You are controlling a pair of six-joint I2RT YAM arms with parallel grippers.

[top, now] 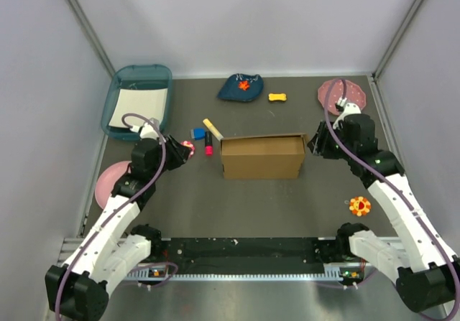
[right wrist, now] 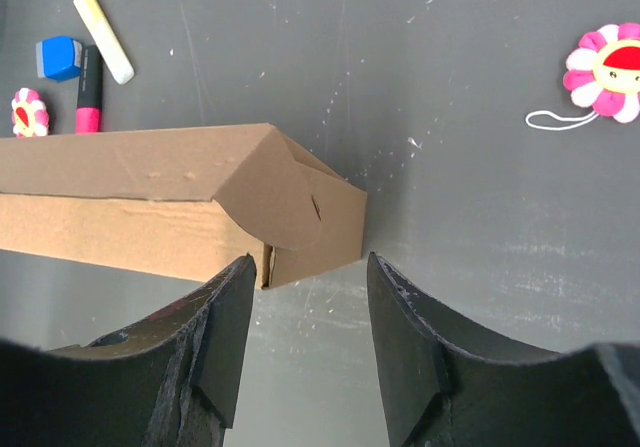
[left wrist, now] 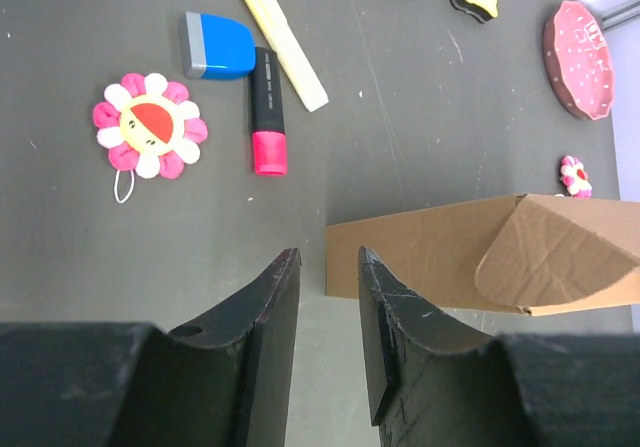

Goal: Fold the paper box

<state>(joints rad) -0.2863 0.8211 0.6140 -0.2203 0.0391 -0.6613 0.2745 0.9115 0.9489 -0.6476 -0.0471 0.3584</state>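
The paper box (top: 262, 156) is a brown cardboard mailer standing open in the middle of the table. My left gripper (top: 180, 152) hangs just off its left end. In the left wrist view the box (left wrist: 480, 257) lies ahead and to the right of that gripper (left wrist: 327, 255), which is open by a narrow gap with only table between its fingers. My right gripper (top: 316, 145) sits at the box's right end. Its wrist view shows the box's end flap (right wrist: 300, 207) just beyond the gripper (right wrist: 310, 259), which is open and holds nothing.
A teal tray (top: 136, 100) stands back left. Pink plates lie at the left (top: 111, 177) and back right (top: 341, 92). A marker (top: 208, 143), yellow stick (top: 213, 128), blue eraser (top: 198, 133) and flower toy (top: 188, 147) lie left of the box. An orange flower (top: 359, 206) lies front right.
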